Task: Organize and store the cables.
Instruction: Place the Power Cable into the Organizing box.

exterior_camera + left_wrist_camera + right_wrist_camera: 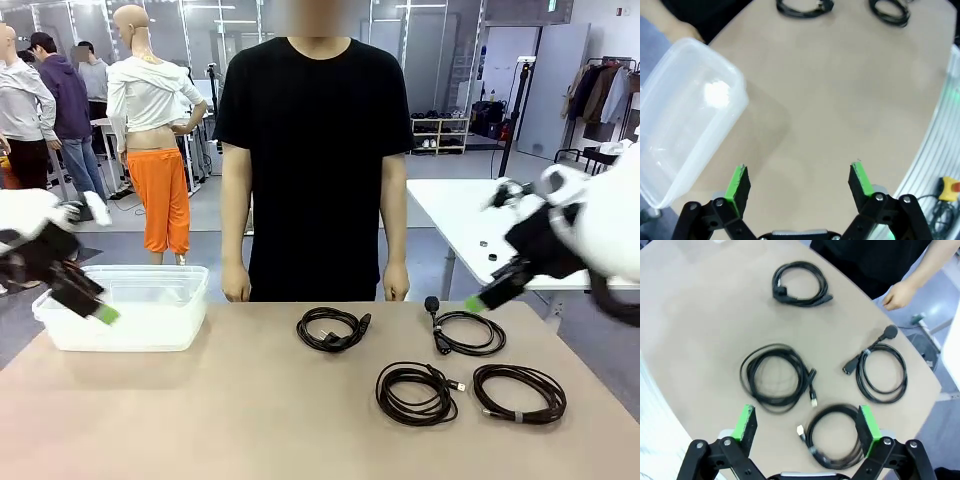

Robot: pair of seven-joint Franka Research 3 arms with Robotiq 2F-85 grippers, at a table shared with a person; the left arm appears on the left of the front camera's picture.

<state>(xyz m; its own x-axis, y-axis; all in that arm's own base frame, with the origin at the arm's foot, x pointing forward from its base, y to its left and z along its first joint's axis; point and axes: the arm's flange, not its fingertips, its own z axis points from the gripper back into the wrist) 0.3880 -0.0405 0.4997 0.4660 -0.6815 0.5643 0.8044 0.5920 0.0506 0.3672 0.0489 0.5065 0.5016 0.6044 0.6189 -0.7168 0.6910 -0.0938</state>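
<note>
Beige worktop (200,420): four coiled black cables (333,328) lower right, one clear tub (130,335) left. My left gripper (800,176), hiding a tub corner, and right gripper (807,422) stand spread.

the white, rounded left arm (25,210) and right arm (610,220) end in a black left claw (798,172) and right claw (806,415), each finger tipped with a bright green pad (735,182), grey screws (718,202) behind it, a black hose (600,297) behind the right claw.
</note>
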